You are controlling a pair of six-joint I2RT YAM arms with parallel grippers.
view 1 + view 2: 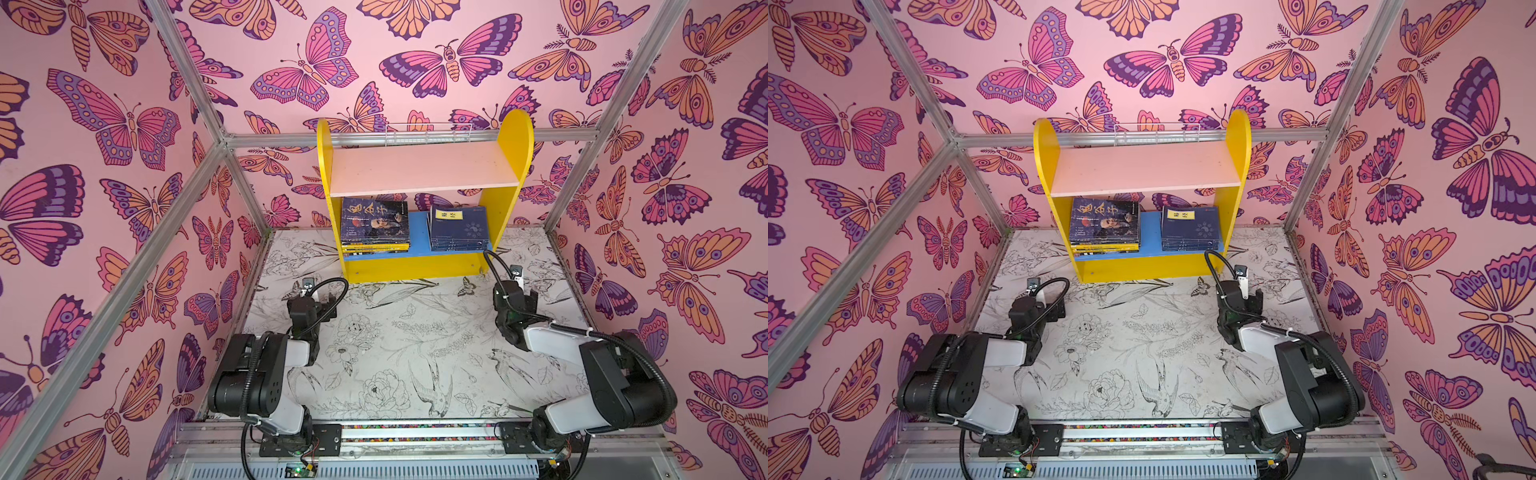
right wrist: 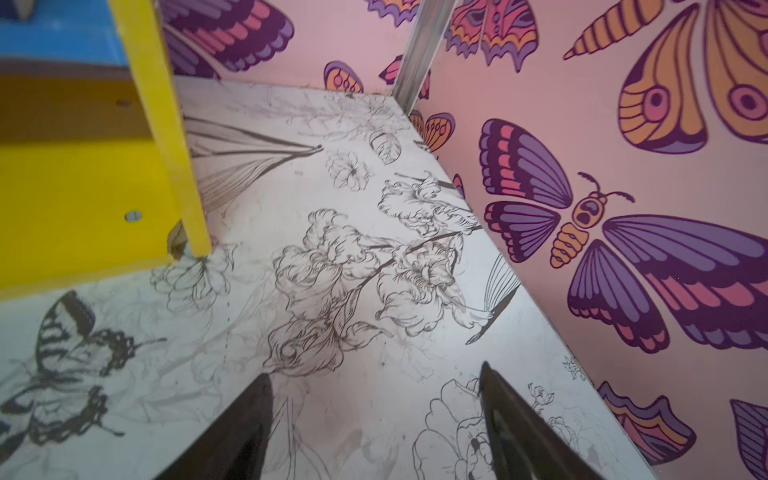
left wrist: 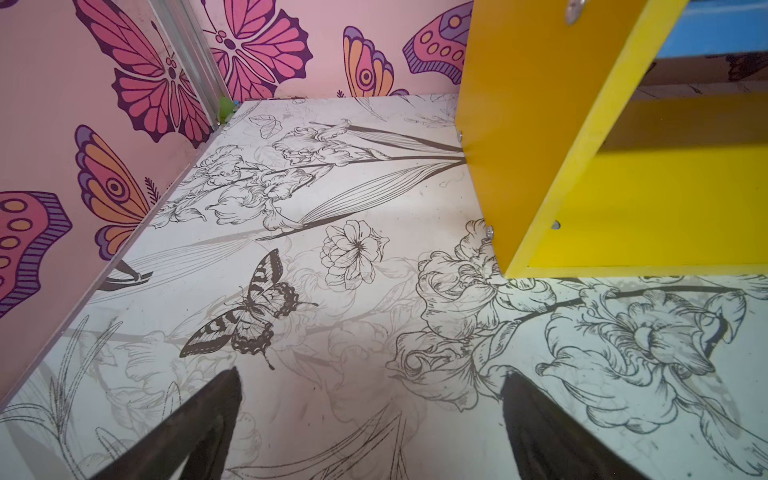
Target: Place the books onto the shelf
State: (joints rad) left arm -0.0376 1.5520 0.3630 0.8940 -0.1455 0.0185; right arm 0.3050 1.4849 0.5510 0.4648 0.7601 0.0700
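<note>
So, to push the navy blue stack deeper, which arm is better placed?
Right: the right gripper hovers open near the shelf end where the navy blue stack lies; the left gripper is farther.

Both arms sit folded low; left gripper (image 3: 370, 399) and right gripper (image 2: 374, 399) gape, holding nothing.
</note>
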